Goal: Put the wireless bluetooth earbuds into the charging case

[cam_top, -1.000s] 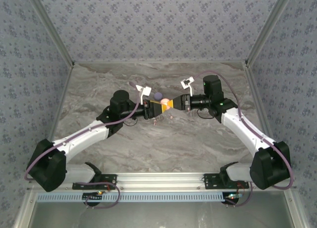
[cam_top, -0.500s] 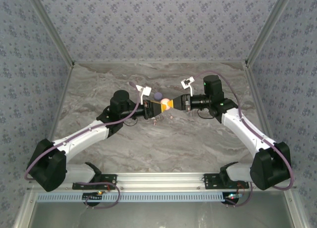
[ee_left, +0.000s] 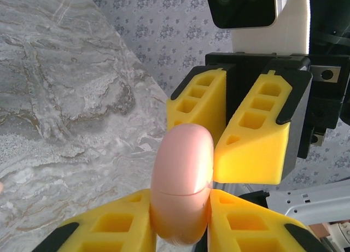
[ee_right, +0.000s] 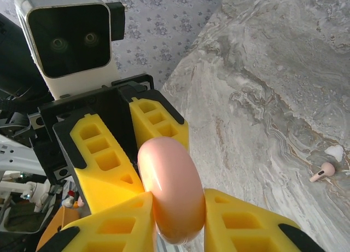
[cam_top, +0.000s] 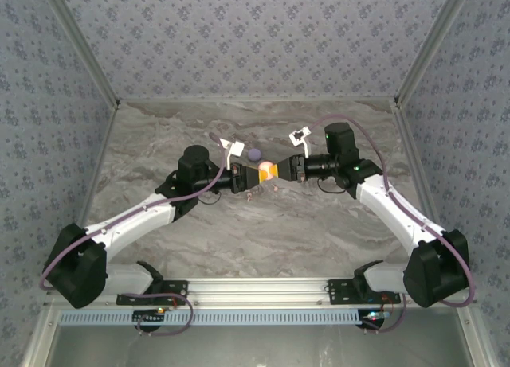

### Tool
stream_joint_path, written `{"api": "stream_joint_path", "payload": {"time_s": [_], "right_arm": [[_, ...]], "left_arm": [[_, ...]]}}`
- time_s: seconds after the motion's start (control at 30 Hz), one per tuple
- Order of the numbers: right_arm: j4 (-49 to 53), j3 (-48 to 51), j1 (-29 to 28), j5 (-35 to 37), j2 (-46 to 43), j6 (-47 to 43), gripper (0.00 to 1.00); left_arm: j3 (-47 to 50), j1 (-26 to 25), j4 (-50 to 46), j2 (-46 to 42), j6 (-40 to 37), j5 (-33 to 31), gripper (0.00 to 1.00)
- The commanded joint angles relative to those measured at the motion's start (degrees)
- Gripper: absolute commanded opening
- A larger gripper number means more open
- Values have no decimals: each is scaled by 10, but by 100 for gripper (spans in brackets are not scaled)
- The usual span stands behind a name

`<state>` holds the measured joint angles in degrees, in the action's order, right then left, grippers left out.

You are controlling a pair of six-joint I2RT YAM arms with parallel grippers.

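A pink, rounded charging case [cam_top: 265, 171] is held in the air over the middle of the table, its lid closed along a thin seam. My left gripper [cam_top: 257, 174] is shut on one end of the case [ee_left: 183, 181], and my right gripper [cam_top: 275, 171] is shut on the opposite end [ee_right: 172, 192]. Their yellow fingers [ee_left: 257, 142] meet almost tip to tip around it. A pale pink earbud [ee_right: 322, 171] lies on the marble below, to the right in the right wrist view. Small earbud specks [cam_top: 252, 193] also lie under the grippers.
A lilac-purple round case [cam_top: 254, 154] sits on the marble table [cam_top: 335, 224] just behind the grippers. Patterned walls [cam_top: 255, 40] close in the back and both sides. A metal rail [cam_top: 255, 287] runs along the near edge.
The left gripper's jaws have closed onto the pink case, which the right gripper was holding. Both arms have hardly shifted.
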<state>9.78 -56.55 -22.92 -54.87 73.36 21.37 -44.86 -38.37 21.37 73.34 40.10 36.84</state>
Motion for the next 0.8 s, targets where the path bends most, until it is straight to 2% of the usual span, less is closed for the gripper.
{"api": "stream_joint_path", "payload": {"time_s": [0.0, 0.23, 0.37, 0.47, 0.57, 0.63, 0.77], "right_arm": [[30, -16, -23, -26, -11, -19, 25], [33, -17, -25, -26, -11, -20, 25], [34, -17, -25, -27, -10, -22, 25], [36, -17, -25, -27, -10, -23, 24], [38, -17, -25, -24, -10, -24, 24], [40, -17, -25, -20, -10, -25, 24], [41, -18, -22, -9, -12, -23, 24]], "left_arm": [[-32, -8, 20, 10, -11, -8, 28], [-33, -9, 21, 11, -11, -8, 30], [-34, -9, 21, 12, -10, -8, 37], [-33, -11, 23, 13, -10, -7, 36], [-34, -12, 23, 15, -11, -6, 26], [-32, -13, 22, 15, -11, -6, 25], [-32, -12, 19, 13, -12, -8, 31]]}}
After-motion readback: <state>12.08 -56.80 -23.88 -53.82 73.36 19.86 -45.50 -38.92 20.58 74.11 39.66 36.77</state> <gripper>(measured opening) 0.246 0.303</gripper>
